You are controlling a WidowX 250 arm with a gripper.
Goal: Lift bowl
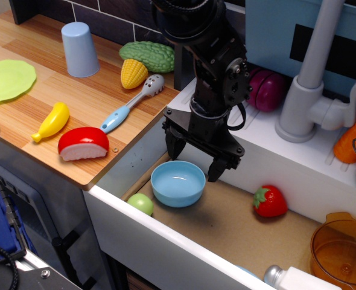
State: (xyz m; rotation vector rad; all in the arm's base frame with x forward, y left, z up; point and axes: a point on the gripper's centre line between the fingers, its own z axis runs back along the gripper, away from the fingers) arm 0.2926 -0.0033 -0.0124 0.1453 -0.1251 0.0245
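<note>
The light-blue bowl (pixel 178 183) sits upright on the brown floor of the sink (pixel 226 223), near its left back corner. My black gripper (pixel 194 162) hangs straight over the bowl's far rim. Its jaws are open, one finger at the bowl's back left and the other at its back right, just above or at the rim. The bowl looks empty and nothing holds it.
A green ball (pixel 141 203) lies left of the bowl, a toy strawberry (pixel 270 201) to its right, an orange see-through pot (pixel 341 251) at the far right. The tap (pixel 314 90) stands behind. The wooden counter (pixel 57 90) holds an upturned cup (pixel 79 49), corn, banana, spoon.
</note>
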